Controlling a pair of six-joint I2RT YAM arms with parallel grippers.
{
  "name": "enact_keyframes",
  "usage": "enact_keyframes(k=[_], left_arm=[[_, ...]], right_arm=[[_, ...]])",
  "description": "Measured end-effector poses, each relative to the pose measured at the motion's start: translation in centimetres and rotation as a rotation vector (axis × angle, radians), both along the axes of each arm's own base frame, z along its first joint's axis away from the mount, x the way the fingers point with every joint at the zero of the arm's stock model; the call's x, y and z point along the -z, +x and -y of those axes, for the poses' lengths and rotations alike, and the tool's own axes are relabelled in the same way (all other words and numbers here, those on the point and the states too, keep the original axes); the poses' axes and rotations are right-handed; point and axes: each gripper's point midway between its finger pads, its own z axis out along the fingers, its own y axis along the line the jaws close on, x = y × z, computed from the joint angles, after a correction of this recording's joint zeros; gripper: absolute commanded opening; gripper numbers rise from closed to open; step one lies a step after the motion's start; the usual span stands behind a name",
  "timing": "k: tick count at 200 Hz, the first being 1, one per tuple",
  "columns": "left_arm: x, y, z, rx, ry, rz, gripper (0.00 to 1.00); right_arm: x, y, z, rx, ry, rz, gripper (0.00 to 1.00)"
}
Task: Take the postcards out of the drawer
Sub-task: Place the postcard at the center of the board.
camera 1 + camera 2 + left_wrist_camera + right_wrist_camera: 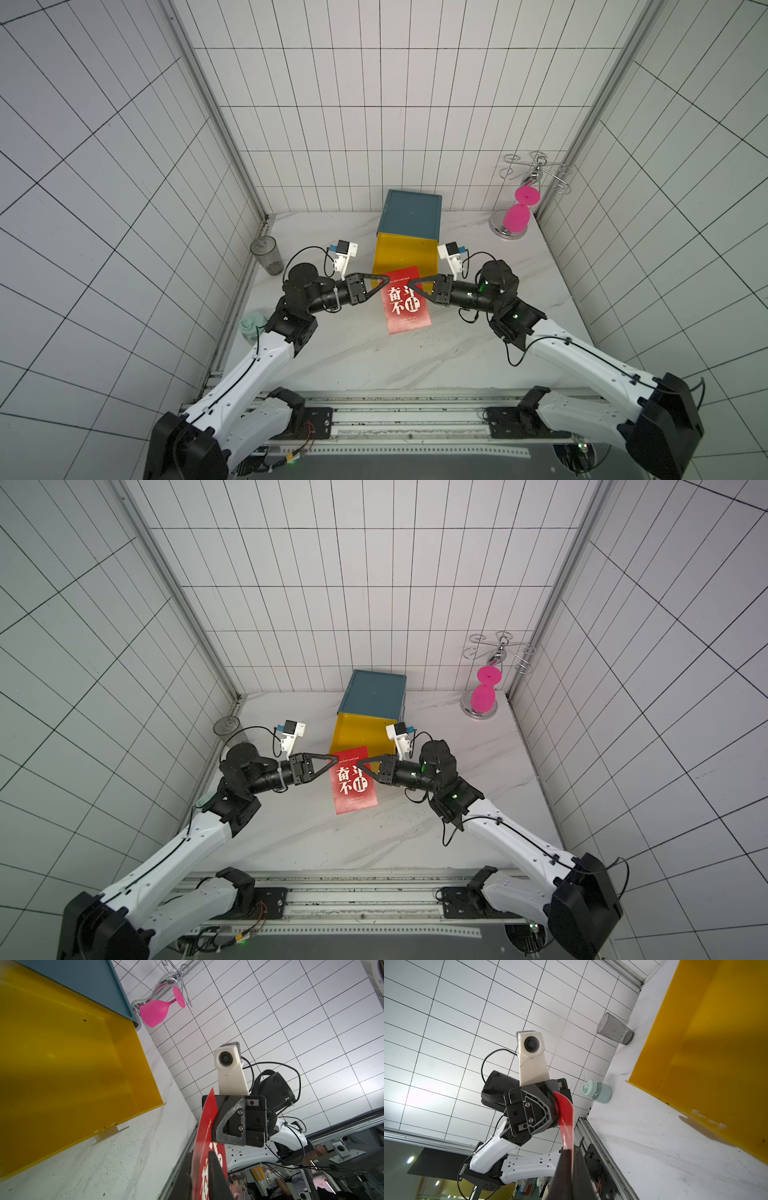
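Observation:
One red postcard (405,309) (353,789) with white characters hangs above the marble table, just in front of the open yellow drawer (401,253) (359,733). My left gripper (388,281) (336,759) is closing on the card's left edge. My right gripper (410,285) (359,766) is shut on its right edge. In the left wrist view the postcard (207,1124) is between my left gripper's (199,1154) fingers. The right wrist view shows the postcard (566,1118) edge-on, running from my right gripper (572,1148) to the left one. The drawer (62,1053) floor looks bare where it shows.
The drawer sticks out of a blue cabinet (411,216) at the back. A grey tumbler (266,254) and a mint bottle (252,326) stand by the left wall. A pink glass (517,212) hangs on a chrome rack (536,166) at the back right.

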Motion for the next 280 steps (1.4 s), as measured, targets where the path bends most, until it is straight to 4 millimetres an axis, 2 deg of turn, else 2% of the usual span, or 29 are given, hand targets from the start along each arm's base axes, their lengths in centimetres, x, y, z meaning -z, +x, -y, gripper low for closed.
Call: enact_keyframes(k=[17, 29, 36, 57, 71, 80, 98, 112, 133, 145, 159, 173, 203, 221, 280], left_arm=[[0.4, 0.1, 0.0, -0.004, 0.009, -0.012, 0.03], [0.6, 0.1, 0.0, -0.006, 0.018, -0.015, 0.00], [0.9, 0.0, 0.0, -0.006, 0.026, -0.022, 0.00], [1.9, 0.0, -0.2, -0.020, 0.062, -0.049, 0.00], [2.4, 0.1, -0.7, -0.045, 0.099, -0.072, 0.00], [2.4, 0.3, -1.4, -0.071, 0.122, -0.077, 0.00], [1.6, 1.0, -3.9, -0.152, 0.152, -0.068, 0.00], [0.6, 1.7, -6.6, -0.238, 0.167, -0.054, 0.00], [0.0, 2.9, -11.3, -0.385, 0.223, -0.062, 0.00], [0.4, 3.4, -12.6, -0.417, 0.266, -0.083, 0.00], [2.0, 3.6, -12.9, -0.403, 0.319, -0.125, 0.00], [4.9, 3.8, -13.0, -0.375, 0.372, -0.208, 0.00], [12.4, 3.6, -13.1, -0.297, 0.457, -0.436, 0.00], [15.7, 2.6, -12.8, -0.246, 0.491, -0.538, 0.00], [19.7, 1.6, -9.7, -0.101, 0.588, -0.597, 0.00]], right_arm=[[0.0, 0.0, 0.0, 0.001, -0.001, 0.000, 0.00], [0.2, 0.0, 0.0, 0.004, -0.005, -0.004, 0.07], [0.4, 0.1, 0.1, 0.005, -0.010, -0.008, 0.15], [1.3, 0.0, 0.1, 0.013, -0.036, -0.023, 0.49], [1.9, 0.0, 0.4, 0.026, -0.064, -0.027, 0.64], [2.2, 0.0, 0.7, 0.036, -0.090, -0.023, 0.70], [2.7, 0.0, 2.2, 0.075, -0.145, -0.014, 0.75], [2.4, 0.3, 3.7, 0.116, -0.169, 0.000, 0.78], [1.0, 1.4, 6.5, 0.204, -0.194, 0.035, 0.81], [-0.1, 1.7, 7.9, 0.248, -0.204, 0.062, 0.82], [-1.1, 1.8, 9.2, 0.283, -0.212, 0.088, 0.83], [-1.6, 1.8, 10.3, 0.313, -0.227, 0.096, 0.83], [-0.8, 1.8, 12.2, 0.369, -0.269, 0.063, 0.85], [-0.4, 1.7, 12.9, 0.386, -0.282, 0.049, 0.85], [-0.2, 1.4, 13.9, 0.408, -0.294, 0.035, 0.86]])
